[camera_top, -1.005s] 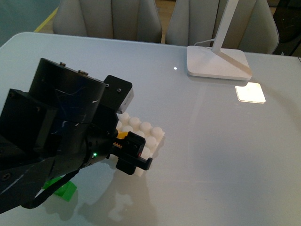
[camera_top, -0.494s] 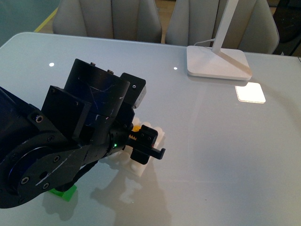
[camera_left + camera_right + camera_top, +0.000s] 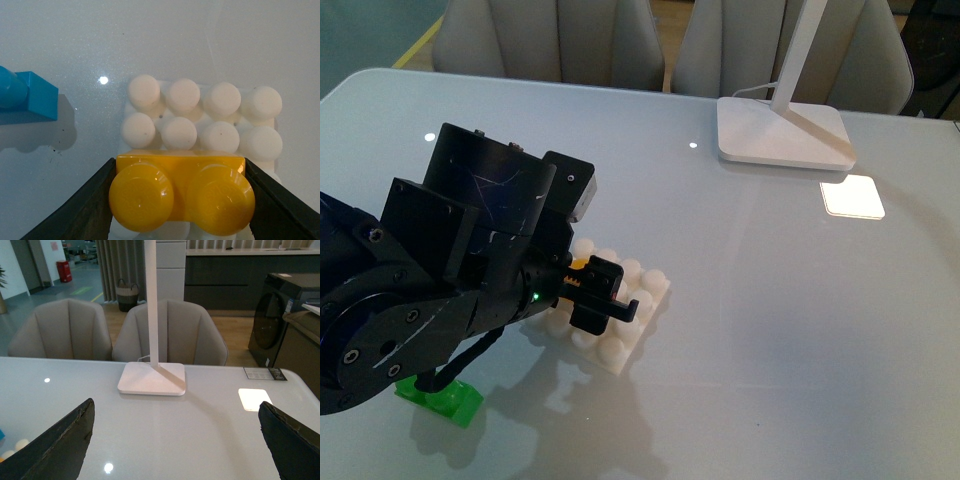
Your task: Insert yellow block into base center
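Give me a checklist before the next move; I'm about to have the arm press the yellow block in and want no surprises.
1. Grip: left gripper shut on yellow block: ok.
2. Block above the base: ok.
3. Block lined up with base centre: cannot tell.
4. Block seated on studs: cannot tell.
5. The blue brick apart from base: ok.
6. The right gripper open, away from base: ok.

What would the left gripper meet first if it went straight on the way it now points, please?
The white studded base: the yellow block held in the left gripper hangs right over it, though whether they touch is unclear.
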Available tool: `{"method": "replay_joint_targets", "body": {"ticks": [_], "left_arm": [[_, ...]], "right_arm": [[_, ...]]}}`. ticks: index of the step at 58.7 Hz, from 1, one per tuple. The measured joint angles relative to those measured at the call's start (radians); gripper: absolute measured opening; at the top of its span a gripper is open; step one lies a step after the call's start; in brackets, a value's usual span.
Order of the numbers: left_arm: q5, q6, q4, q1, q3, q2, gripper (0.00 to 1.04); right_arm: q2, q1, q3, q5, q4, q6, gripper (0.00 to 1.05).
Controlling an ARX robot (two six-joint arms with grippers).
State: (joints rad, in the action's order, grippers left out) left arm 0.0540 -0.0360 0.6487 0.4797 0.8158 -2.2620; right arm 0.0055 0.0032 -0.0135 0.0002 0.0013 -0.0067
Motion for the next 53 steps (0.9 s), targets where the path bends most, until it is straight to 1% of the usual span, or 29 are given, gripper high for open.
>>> {"method": "replay_joint_targets", "body": {"ticks": [8, 25, 53], "left_arm": [[-0.002, 0.001, 0.009, 0.005, -0.010, 0.000, 0.63], [-0.005, -0.003, 0.014, 0.044, -0.016, -0.002, 0.63], [0.007, 0.005, 0.012, 0.048, 0.007, -0.033, 0.63]], "right_arm": [[0.000, 0.000, 0.000, 0.000, 0.000, 0.000, 0.96], [0.000, 0.000, 0.000, 0.000, 0.000, 0.000, 0.96], [0.000, 0.000, 0.000, 0.000, 0.000, 0.000, 0.96]]}}
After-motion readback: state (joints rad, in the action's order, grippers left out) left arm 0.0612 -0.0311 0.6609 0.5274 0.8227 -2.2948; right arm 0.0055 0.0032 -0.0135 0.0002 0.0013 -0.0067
